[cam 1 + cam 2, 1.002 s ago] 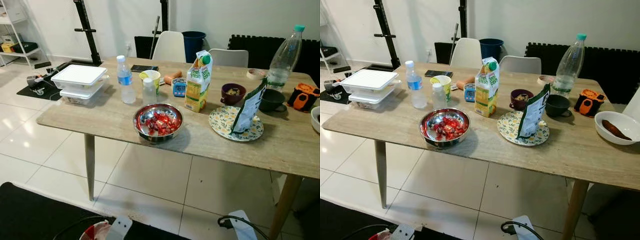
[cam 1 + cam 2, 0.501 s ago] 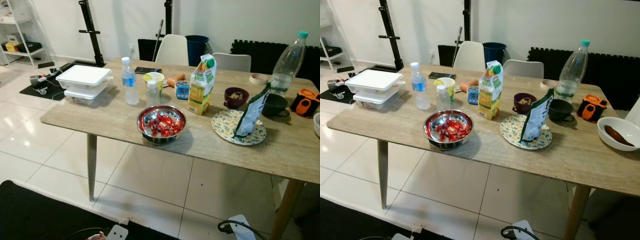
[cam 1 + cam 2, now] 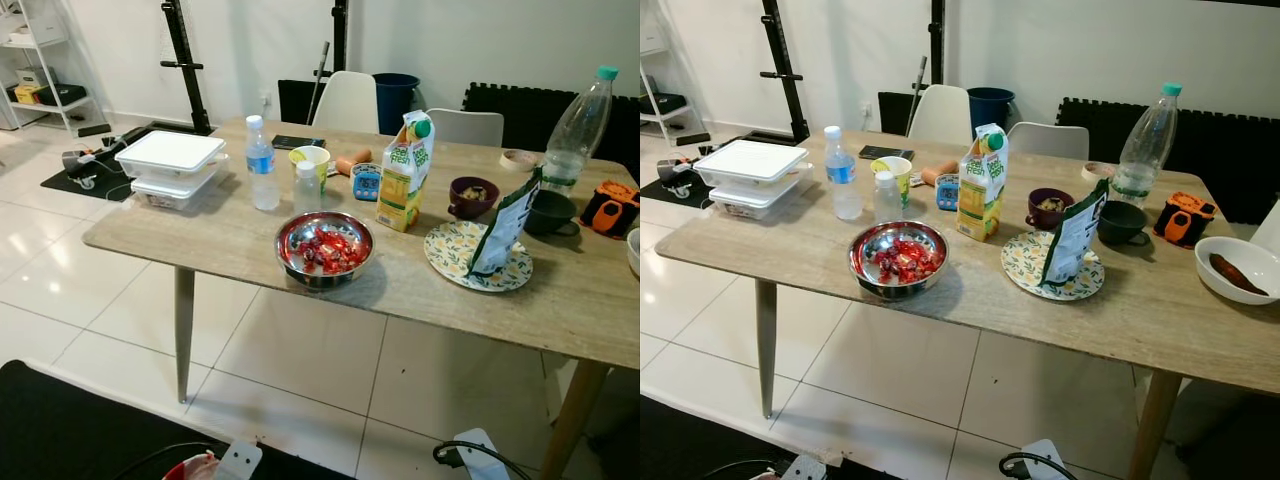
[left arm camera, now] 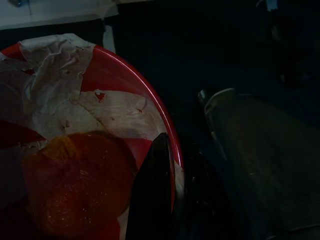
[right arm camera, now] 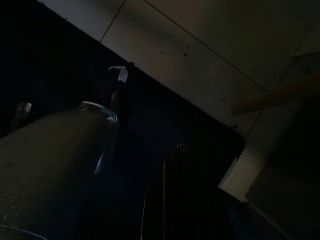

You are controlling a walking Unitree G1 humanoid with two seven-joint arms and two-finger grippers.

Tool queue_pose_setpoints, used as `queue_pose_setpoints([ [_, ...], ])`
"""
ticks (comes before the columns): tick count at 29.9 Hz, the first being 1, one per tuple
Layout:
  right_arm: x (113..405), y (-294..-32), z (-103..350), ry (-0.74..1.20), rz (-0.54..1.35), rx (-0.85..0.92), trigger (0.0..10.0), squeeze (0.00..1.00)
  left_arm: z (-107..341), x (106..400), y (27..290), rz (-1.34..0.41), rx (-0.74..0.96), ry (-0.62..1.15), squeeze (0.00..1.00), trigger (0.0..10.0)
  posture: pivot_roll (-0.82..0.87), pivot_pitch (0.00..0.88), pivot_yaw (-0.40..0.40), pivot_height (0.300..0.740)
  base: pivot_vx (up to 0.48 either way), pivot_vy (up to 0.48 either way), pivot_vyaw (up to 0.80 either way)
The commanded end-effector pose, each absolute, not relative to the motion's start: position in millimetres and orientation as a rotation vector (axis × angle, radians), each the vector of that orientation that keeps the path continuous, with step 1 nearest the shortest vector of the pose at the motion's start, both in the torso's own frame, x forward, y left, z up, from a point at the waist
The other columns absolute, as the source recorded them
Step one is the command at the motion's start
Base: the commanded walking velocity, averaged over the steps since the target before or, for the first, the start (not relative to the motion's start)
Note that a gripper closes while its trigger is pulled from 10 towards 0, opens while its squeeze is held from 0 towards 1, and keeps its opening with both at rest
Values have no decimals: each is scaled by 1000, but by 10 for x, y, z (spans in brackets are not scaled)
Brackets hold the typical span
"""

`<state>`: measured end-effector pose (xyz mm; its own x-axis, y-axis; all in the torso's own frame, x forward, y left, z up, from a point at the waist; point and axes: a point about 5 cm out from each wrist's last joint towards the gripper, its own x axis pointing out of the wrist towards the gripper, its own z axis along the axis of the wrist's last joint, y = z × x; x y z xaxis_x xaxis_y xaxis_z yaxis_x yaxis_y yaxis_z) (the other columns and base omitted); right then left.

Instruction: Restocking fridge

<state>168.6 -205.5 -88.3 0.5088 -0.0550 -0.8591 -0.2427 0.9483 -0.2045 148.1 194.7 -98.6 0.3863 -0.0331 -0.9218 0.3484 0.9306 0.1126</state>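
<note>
My left gripper hangs low in front of the table, its fingers pinching the rim of a red bowl that holds an orange lump under crumpled wrap. That red bowl peeks in at the bottom edge of the left eye view. On the wooden table stand a juice carton, a small water bottle, a tall clear bottle, two stacked white containers and a steel bowl of red sweets. My right gripper hangs in shade over the floor.
A floral plate carries a leaning green bag. Behind it are a maroon bowl and a dark cup, and to its right a white bowl. White chairs stand behind the table. A black mat covers the near floor.
The whole picture has shifted slightly, so the camera moved. The red bowl at the bottom edge dipped lower half a second ago and shows more now. Nothing on the table has moved.
</note>
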Motion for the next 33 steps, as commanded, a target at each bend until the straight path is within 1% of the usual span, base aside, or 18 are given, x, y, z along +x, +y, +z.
queue_pose_setpoints([
  [1,1666,-2056,-893,1043,117,-320,10000,0,-991,1480,1908,-266,318,1149,0,10000,-57,0,-22,740,0,0,0],
  [11,1636,-2075,-902,1052,118,-326,10000,0,-1032,1373,1890,-275,314,1176,0,10000,-60,0,-27,740,0,0,0],
  [18,1641,-2091,-896,1051,124,-334,10000,0,-1039,1362,1863,-277,307,1175,0,10000,-69,0,-33,740,0,0,0],
  [33,1630,-2065,-906,1056,131,-334,10000,0,-1038,1356,1889,-277,318,1179,0,10000,-73,4,-16,740,0,0,0],
])
